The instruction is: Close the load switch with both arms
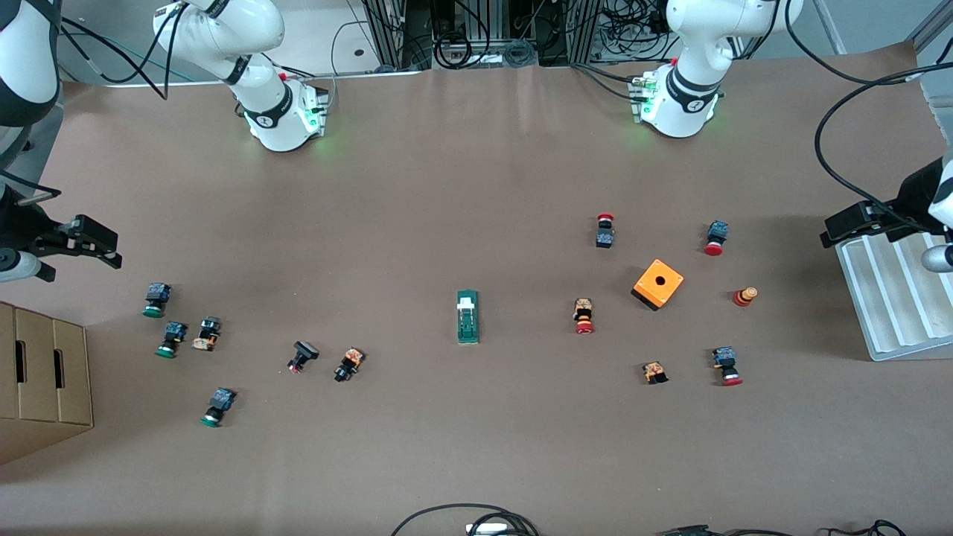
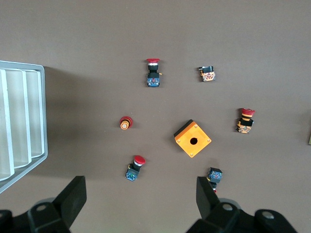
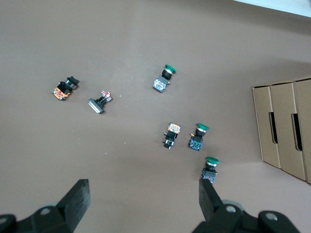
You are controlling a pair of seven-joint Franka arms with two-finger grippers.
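Observation:
The load switch (image 1: 467, 316), a narrow green block with a white lever piece, lies flat near the middle of the table with nothing touching it. It does not show clearly in either wrist view. My left gripper (image 1: 856, 222) hangs open over the left arm's end of the table, beside the grey ridged tray. In the left wrist view the left gripper (image 2: 141, 199) is empty, high above red-capped buttons. My right gripper (image 1: 89, 242) hangs open over the right arm's end. In the right wrist view the right gripper (image 3: 144, 201) is empty above green-capped buttons.
An orange cube box (image 1: 658, 284) with a hole sits among several red-capped buttons toward the left arm's end. Several green-capped buttons (image 1: 171, 339) lie toward the right arm's end, near a cardboard box (image 1: 45, 380). The grey tray (image 1: 893, 298) stands at the table edge.

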